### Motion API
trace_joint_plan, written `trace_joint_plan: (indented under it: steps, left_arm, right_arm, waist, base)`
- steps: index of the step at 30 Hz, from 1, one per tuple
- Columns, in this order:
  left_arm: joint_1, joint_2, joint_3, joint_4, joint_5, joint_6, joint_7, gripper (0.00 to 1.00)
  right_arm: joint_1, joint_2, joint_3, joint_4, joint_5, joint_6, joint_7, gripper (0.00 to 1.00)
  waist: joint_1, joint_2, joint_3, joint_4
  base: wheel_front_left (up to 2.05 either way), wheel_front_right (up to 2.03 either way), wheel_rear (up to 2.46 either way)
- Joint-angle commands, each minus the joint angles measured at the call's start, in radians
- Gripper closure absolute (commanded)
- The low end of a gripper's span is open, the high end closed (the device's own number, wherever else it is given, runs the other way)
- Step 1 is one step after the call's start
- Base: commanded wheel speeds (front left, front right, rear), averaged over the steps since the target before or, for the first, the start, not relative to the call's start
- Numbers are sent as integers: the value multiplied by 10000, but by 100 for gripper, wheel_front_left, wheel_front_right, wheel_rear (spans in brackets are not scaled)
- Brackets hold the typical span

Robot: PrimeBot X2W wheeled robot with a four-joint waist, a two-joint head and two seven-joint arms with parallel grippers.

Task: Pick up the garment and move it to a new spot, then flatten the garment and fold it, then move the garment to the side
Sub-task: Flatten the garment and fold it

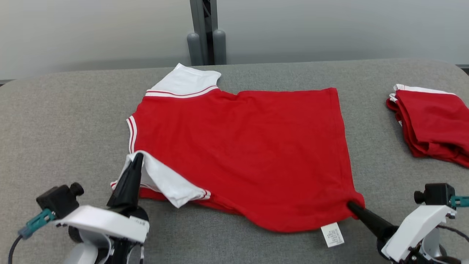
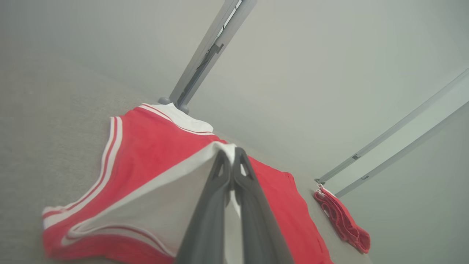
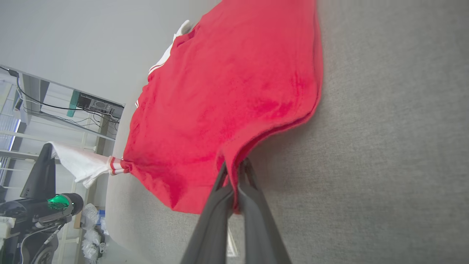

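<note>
A red garment (image 1: 242, 146) with white sleeves lies spread across the grey table (image 1: 55, 121), collar side to the left. My left gripper (image 1: 137, 157) is shut on the garment's near white sleeve (image 1: 165, 179), holding it lifted; its closed fingers (image 2: 231, 172) pinch the white cloth (image 2: 176, 205). My right gripper (image 1: 351, 205) is shut on the garment's near right hem corner, and its fingers (image 3: 234, 176) clamp the red edge (image 3: 234, 110). A white care label (image 1: 332, 234) hangs out at the near hem.
A second red and white garment (image 1: 432, 121), folded, lies at the table's right edge (image 2: 342, 220). A grey post (image 1: 205, 33) stands behind the table at the wall. Bare grey table surface stretches to the left and along the front.
</note>
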Motion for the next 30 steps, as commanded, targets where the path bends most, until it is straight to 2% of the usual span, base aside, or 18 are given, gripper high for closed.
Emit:
trace_joint_plan:
  steps: [1, 11, 21, 27, 28, 29, 30]
  left_arm:
    - [-383, -44, 8, 297, 38, -140, -59, 100]
    - [-2358, -747, -58, 2590, 342, -949, -544, 100]
    - [-3509, -1133, 224, 4335, 562, -1373, -847, 100]
    - [-3826, -1294, 358, 4895, 640, -1503, -907, 100]
    - [-3882, -1320, 382, 4988, 646, -1529, -907, 100]
    - [-3924, -1350, 400, 5082, 638, -1540, -912, 100]
    - [-3980, -1371, 413, 5184, 659, -1551, -913, 100]
  right_arm:
    - [-220, -45, -63, 1, 206, 5, 65, 100]
    - [-1751, -44, -227, 896, 287, 5, -190, 100]
    - [-3672, -45, -252, 2945, -255, 5, -674, 100]
    - [-4185, -52, -24, 3538, -319, 3, -820, 100]
    - [-4254, -52, 0, 3617, -301, 5, -856, 93]
    - [-4321, -55, 21, 3693, -275, 3, -886, 77]
    - [-4387, -53, 47, 3767, -201, 5, -952, 57]
  waist:
    - [0, -1, 119, -27]
    - [0, -1, 850, -59]
    - [0, -1, 1317, 2]
    - [0, -1, 1401, 26]
    - [0, -1, 1407, 28]
    - [0, -1, 1411, 26]
    - [0, -1, 1412, 21]
  base:
    - [0, 0, 0]
    - [0, 0, 0]
    - [0, 0, 0]
    - [0, 0, 0]
    - [0, 0, 0]
    - [0, 0, 0]
    - [0, 0, 0]
